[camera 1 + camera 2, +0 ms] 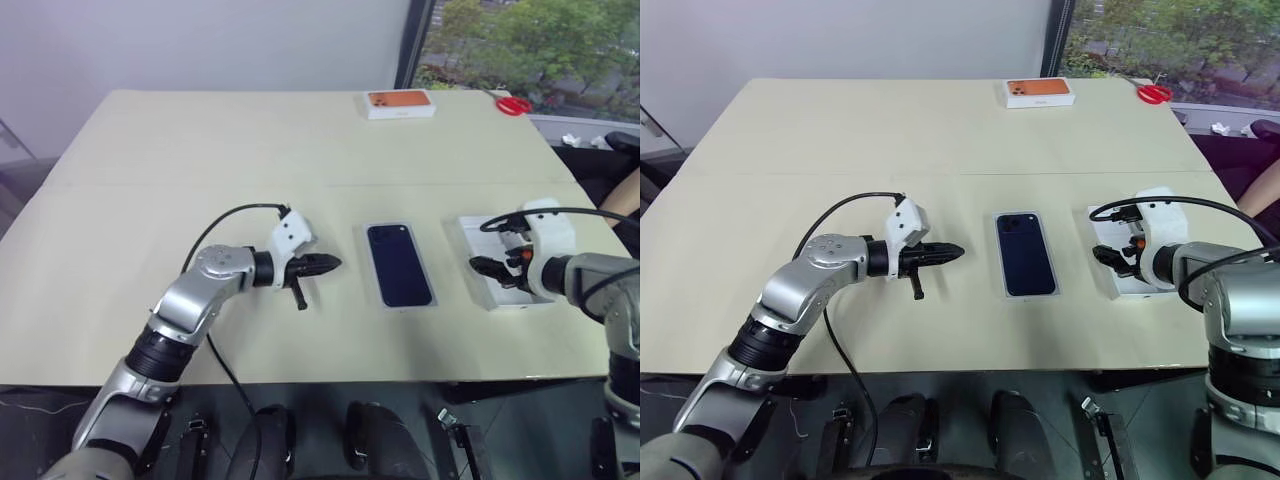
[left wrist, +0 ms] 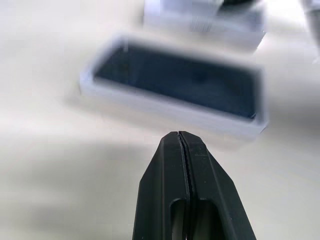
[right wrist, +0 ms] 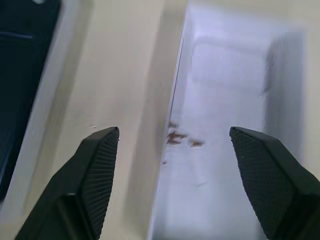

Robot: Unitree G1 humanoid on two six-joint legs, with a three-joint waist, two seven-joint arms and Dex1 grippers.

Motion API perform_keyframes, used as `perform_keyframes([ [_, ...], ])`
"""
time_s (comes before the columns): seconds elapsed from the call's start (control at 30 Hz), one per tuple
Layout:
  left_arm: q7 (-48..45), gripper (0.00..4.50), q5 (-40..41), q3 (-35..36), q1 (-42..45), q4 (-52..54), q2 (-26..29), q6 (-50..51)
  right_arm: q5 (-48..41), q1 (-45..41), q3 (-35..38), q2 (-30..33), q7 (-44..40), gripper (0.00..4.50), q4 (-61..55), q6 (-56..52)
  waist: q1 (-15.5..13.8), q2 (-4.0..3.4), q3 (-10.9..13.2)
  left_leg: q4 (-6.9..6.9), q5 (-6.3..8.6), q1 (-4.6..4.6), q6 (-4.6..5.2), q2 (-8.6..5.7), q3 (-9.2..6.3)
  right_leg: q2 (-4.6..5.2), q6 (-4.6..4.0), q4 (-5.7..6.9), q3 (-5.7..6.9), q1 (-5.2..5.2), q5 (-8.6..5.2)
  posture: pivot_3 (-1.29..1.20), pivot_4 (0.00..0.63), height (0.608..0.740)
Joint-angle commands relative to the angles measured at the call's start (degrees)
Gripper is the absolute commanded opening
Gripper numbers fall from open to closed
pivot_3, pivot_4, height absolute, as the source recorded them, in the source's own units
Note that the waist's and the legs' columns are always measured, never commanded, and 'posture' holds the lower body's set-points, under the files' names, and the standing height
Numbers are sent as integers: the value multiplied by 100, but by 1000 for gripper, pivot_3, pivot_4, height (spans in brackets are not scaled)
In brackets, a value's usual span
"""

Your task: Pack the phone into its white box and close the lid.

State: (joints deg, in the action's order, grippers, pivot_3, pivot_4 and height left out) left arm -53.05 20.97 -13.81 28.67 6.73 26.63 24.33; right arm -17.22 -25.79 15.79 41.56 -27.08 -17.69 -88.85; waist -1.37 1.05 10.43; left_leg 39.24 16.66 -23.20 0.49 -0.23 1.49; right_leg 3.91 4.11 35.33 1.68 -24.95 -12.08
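While the left hand (image 1: 318, 265) hovers clenched and empty just left of the phone (image 1: 398, 264), the phone lies seated in the white box (image 2: 172, 112) at the middle of the desk (image 1: 200, 160), apparently awaiting its lid. The right hand (image 3: 175, 150) is spread wide, grasping nothing, poised over a white lid-like tray (image 3: 225, 150).

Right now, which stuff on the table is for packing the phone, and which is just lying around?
For the job:
- phone, already lying in its white box
- white lid, open side up, beside the right gripper

Just lying about:
- orange-topped box
- red scissors
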Motion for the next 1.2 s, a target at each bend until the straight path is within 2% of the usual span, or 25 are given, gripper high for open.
perform_keyframes([
  [0.03, -573, 0, 217, 162, -80, 224, 181, -349, -8, -216, 51, 6, 150, 3805, 133, -296, -13, -2, -1, 0, 0, -1, 0, -2, 1, 1, 0, -2, 0, 0, 0, 0, 150, 740],
  [0.13, -1299, 0, 645, 324, -270, 375, 548, -257, 15, -267, -34, -29, 294, 3805, 442, -363, 41, -2, -1, 0, 1, -1, 2, -5, 6, 5, 1, -3, 0, 0, 1, 0, 150, 740],
  [0.27, -1491, 0, 776, 423, -321, 374, 684, -231, -116, -316, -47, -3, 334, 3805, 574, -365, 66, -3, 0, 0, 2, -1, 3, -6, 5, 0, 17, -1, 4, 0, 10, 0, 150, 740],
  [0.37, -1494, 0, 710, 467, -343, 341, 705, -278, -205, -349, -89, 19, 355, 3044, 654, -365, 73, -3, 0, 0, 2, 0, 4, -3, 5, -6, 21, -1, 4, 1, 11, 0, 150, 740],
  [0.57, -1431, 0, 595, 469, -369, 284, 671, -318, -430, -363, -48, 57, 411, 104, 604, -365, 74, -3, 0, 0, 2, 1, 5, 1, 4, -12, 23, 1, 4, 0, 12, 0, 150, 740],
  [0.7, -1297, 0, 519, 521, -412, 228, 659, -351, -584, -488, 165, 14, 539, 41, 536, -365, 74, -3, 0, 0, 3, 1, 5, 1, 4, -12, 23, 1, 4, 0, 12, 0, 150, 740],
  [0.8, -1021, 0, 462, 762, -488, 67, 638, -471, -856, -818, 514, -181, 428, 41, 59, -365, 81, -5, 1, 0, 2, 1, 5, 1, 4, -12, 23, 1, 3, 0, 12, 0, 150, 740],
  [0.9, -701, 0, 342, 1035, -559, -217, 677, -551, -1612, -1117, 989, -673, -7, 41, -805, -237, 141, -8, 2, -2, 3, 1, 5, 7, 5, -18, 25, 13, 0, -10, 13, 0, 150, 740],
  [0.97, -546, 0, 171, 1146, -600, -453, 745, -662, -2487, -1244, 1321, -1183, 2, 41, -1007, -341, 152, -5, 1, -3, 3, 1, 6, 13, -3, -25, 26, 26, 4, -14, 13, 0, 150, 740],
  [1.07, -440, 0, 76, 1266, -594, -728, 776, -779, -3553, -1378, 1514, -2059, 689, 41, -990, -365, 162, -3, 0, -4, 3, 6, 5, 14, -13, -23, 25, 50, 7, -15, 13, 0, 150, 740],
  [1.2, -401, 0, -25, 1314, -509, -942, 778, -906, -5148, -1286, 1560, -3380, 2412, 41, -644, -365, 198, -6, 2, -3, 2, 1, 4, 9, -7, -13, 25, 69, 3, -31, 13, 0, 150, 740],
])
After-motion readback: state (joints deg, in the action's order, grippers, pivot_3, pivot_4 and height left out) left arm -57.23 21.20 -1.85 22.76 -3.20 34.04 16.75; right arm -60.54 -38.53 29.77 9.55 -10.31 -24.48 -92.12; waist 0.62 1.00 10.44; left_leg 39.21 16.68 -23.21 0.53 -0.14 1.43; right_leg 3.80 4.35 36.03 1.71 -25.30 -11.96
